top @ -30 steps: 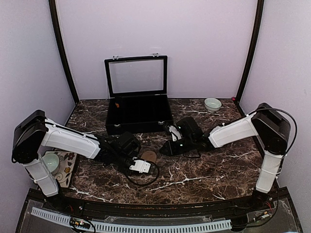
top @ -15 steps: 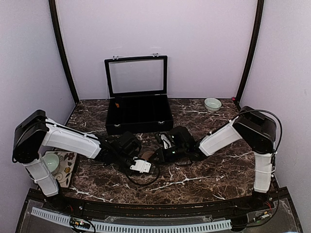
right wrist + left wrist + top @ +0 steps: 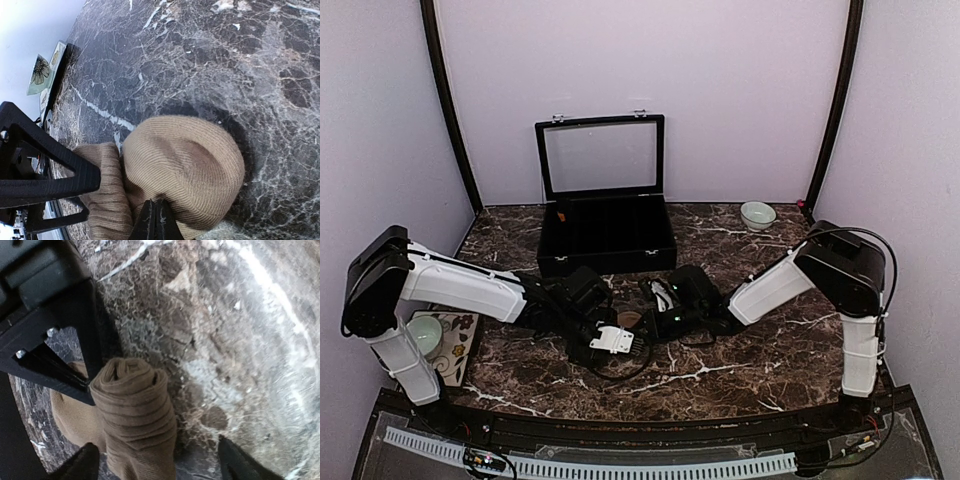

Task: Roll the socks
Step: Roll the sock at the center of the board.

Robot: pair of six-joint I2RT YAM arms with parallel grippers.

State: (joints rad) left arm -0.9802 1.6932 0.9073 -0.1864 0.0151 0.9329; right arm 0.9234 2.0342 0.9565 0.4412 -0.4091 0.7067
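Note:
A tan sock [image 3: 132, 405] lies on the marble table [image 3: 240, 340], most of it wound into a tight roll. Only this one of the socks shows. My left gripper [image 3: 160, 466] is open, and its two fingertips [image 3: 82, 465] stand on either side of the roll's near end without pressing it. In the right wrist view the sock's loose toe end [image 3: 185, 165] bulges beside the roll [image 3: 102, 200]. My right gripper [image 3: 156, 220] is shut, pinching the edge of that toe end. From above, both grippers [image 3: 618, 328] [image 3: 648, 314] meet at the sock [image 3: 631, 320] in the table's middle.
A black display case [image 3: 605, 240] with its glass lid raised stands at the back centre. A small pale bowl [image 3: 757, 214] sits at the back right. At the left edge is a patterned tray [image 3: 455, 352] holding a bowl [image 3: 425, 335]. A black cable loops near the front [image 3: 620, 372].
My left gripper has opened and let go of the roll. The right arm has swung left to the sock and shut on its toe end.

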